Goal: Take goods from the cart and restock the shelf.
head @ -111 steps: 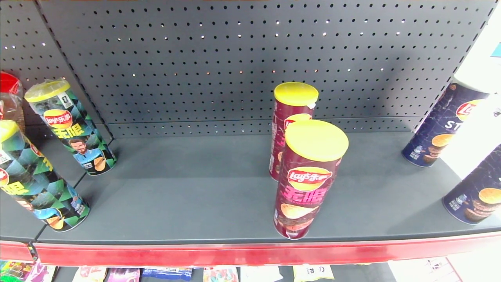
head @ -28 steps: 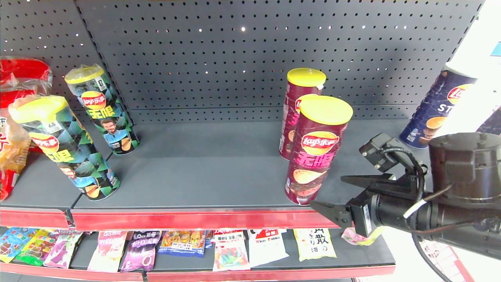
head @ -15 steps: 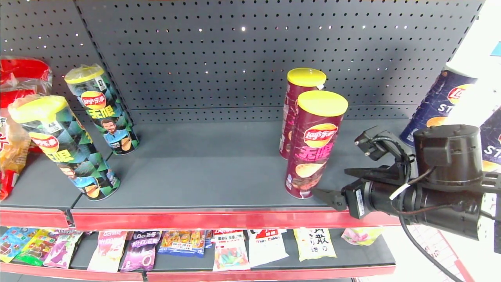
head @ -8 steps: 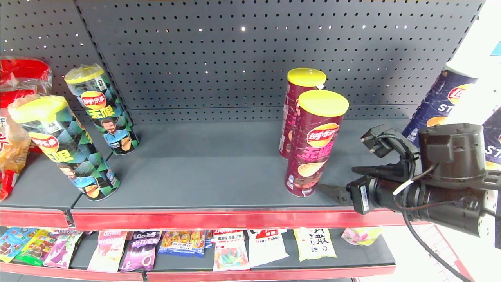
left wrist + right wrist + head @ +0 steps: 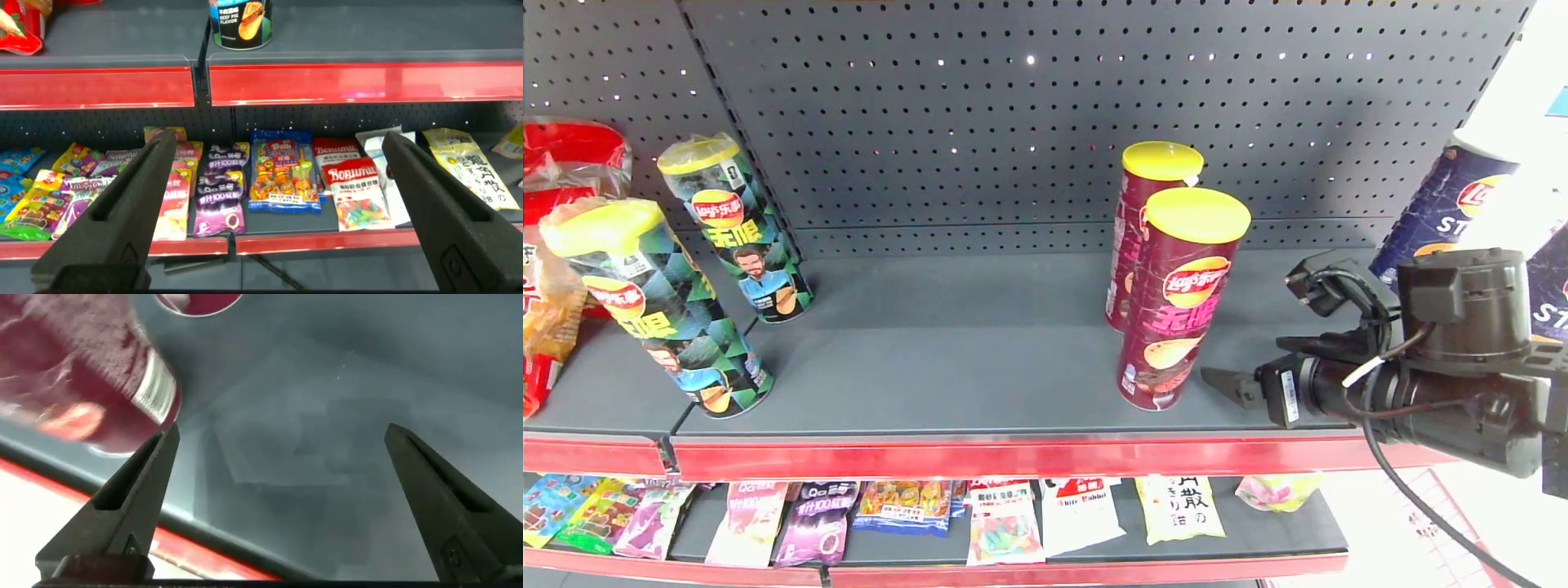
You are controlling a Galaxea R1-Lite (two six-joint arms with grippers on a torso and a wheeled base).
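A tall maroon cardboard chip can with a yellow plastic lid (image 5: 1180, 302) stands upright on the grey metal shelf with the red front strip (image 5: 980, 359), right of centre in the head view. A second maroon can of the same kind (image 5: 1147, 188) stands directly behind it, so close I can't tell whether they touch. The right gripper (image 5: 1254, 363) hangs low at the right of the frame with its fingers spread and nothing between them. Its nearer fingertip is just beside the front can's base but apart from it. In the right wrist view the can's foot (image 5: 90, 376) sits outside the gap between the fingers, not inside it.

That closeness looks to me like the main risk. The can is tall and narrow, so a small sideways drift of the arm toward frame left could clip its lower wall. That might rock it into the can behind or skid it toward the red lip. The bulky wrist also sits right in front of the dark blue cans (image 5: 1429, 220) at the right edge, and a careless pull-back could brush them.

The left gripper (image 5: 278, 143) has its fingers wide apart and empty, and faces the coloured snack packets (image 5: 282, 171) on the lower shelf.
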